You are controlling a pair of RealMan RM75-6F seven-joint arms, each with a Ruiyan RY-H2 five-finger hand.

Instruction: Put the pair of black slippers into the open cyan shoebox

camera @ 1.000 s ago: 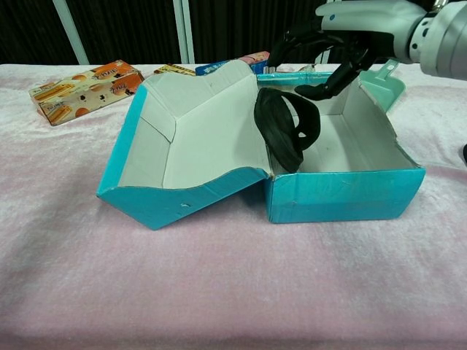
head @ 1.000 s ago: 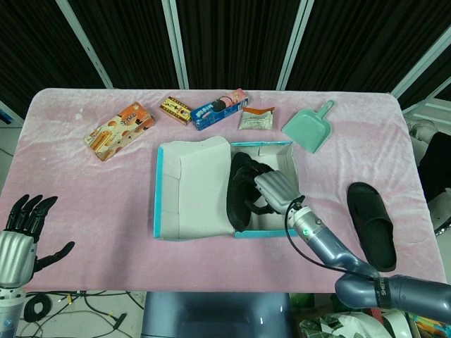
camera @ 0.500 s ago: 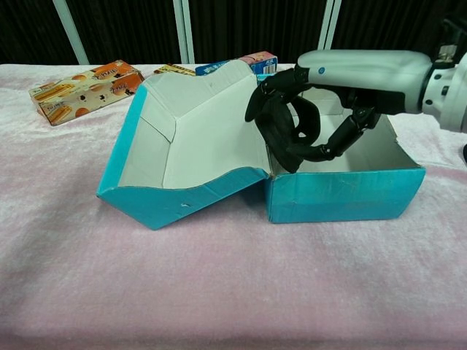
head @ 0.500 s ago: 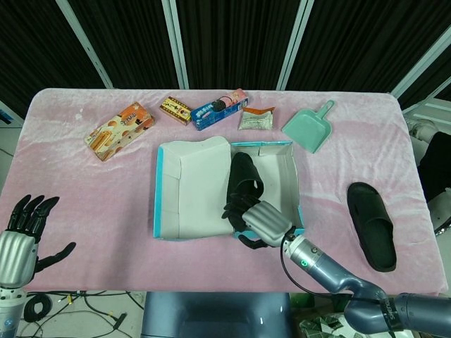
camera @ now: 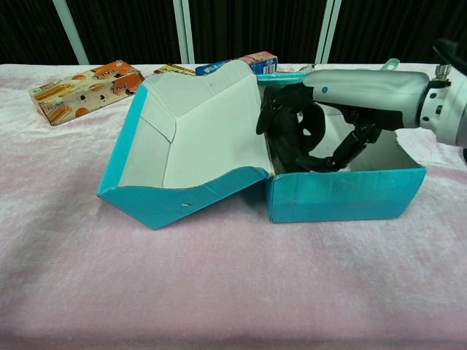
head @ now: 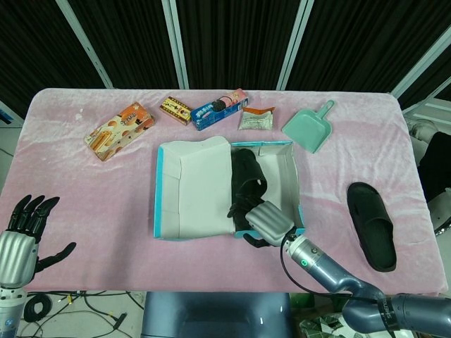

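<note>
The open cyan shoebox (head: 297, 184) sits mid-table with its lid (head: 192, 186) folded out to the left. One black slipper (head: 245, 182) stands on its side inside the box, against the left wall. My right hand (head: 268, 222) reaches over the box's front edge and grips this slipper (camera: 290, 138); in the chest view the right hand (camera: 350, 93) has fingers curled over the slipper's top and its thumb beneath, inside the box (camera: 343, 195). The second black slipper (head: 372, 225) lies flat on the table, right of the box. My left hand (head: 25, 231) hovers open at the lower left.
Along the far side lie an orange snack box (head: 118, 130), a small brown box (head: 175, 109), a blue biscuit pack (head: 218, 109), a snack packet (head: 255, 118) and a mint dustpan (head: 309, 128). Pink cloth covers the table.
My right hand came from above the box's middle down to its front edge and reached around the slipper. The slipper shifted slightly right, deeper into the box. The left hand stayed put.
</note>
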